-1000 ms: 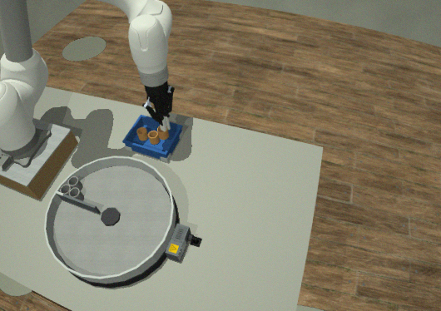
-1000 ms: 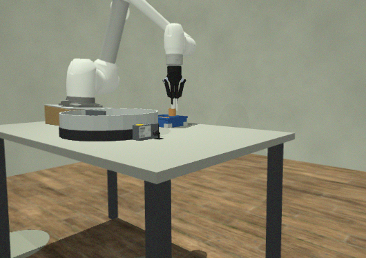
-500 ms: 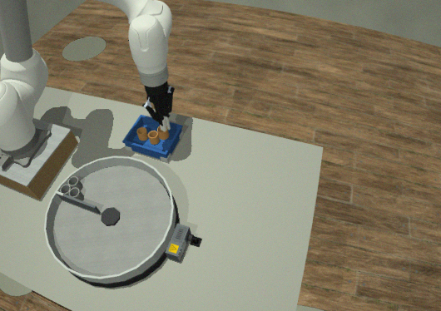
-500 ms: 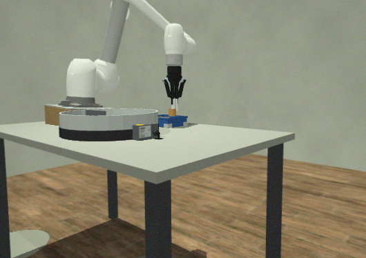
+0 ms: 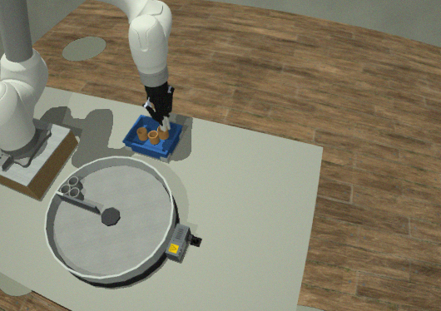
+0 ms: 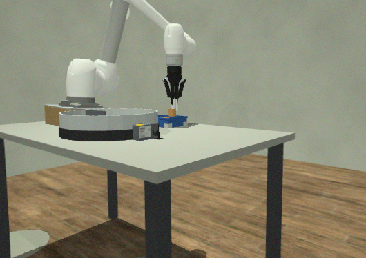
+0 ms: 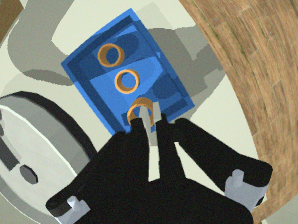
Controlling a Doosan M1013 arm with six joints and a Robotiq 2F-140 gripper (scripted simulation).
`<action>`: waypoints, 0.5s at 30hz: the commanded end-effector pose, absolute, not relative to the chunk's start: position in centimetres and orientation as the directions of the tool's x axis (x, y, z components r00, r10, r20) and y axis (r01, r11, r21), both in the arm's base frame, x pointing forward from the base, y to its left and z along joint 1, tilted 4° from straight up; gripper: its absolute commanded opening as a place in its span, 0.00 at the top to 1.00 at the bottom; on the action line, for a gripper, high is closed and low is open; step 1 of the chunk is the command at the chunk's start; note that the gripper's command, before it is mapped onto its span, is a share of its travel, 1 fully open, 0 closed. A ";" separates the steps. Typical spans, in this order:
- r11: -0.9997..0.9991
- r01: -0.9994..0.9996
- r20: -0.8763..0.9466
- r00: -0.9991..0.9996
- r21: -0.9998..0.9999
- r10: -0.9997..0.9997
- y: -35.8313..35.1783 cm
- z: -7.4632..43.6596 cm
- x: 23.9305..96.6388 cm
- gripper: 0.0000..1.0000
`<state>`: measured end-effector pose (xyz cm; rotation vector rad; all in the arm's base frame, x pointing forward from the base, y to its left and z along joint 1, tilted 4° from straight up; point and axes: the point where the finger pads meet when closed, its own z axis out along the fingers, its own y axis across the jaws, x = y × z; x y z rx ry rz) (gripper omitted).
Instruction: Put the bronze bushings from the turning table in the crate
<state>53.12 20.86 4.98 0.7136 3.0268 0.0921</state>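
The held bronze bushing (image 5: 163, 133) stands upright, its bore axis vertical and its open end facing up, as the wrist view shows by the round ring (image 7: 141, 111) seen end-on. It sits at the right end of the blue crate (image 5: 134, 140), low within or just above the crate walls; contact with the crate floor cannot be confirmed. In the exterior view the bushing (image 6: 171, 112) shows above the crate rim (image 6: 179, 119).

The gripper (image 5: 165, 125) points straight down and is closed nearly to its narrowest, clamped on the wall of this bushing, with one fingertip apparently inside the bore and the other outside.

Two further bronze bushings (image 5: 142, 134) (image 5: 153, 136) stand upright in the crate to the left of the held one, forming a row along the crate's long axis.

The crate rests on the grey table (image 5: 250, 196), at its far edge, just beyond the turning table (image 5: 166, 188). Three steel bushings (image 5: 71, 186) stand upright and clustered at the far left of the turning table, against its rim and beside the radial bar (image 5: 81, 203). A control box (image 5: 178, 248) is fixed to its near right side.
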 end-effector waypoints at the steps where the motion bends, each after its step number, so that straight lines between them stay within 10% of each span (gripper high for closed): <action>1: 0.891 0.449 -0.015 -0.892 0.065 0.451 20.9 4.7 53.0 1.00; 15: 0.891 0.449 -0.015 -0.892 0.065 0.451 21.0 4.3 53.0 1.00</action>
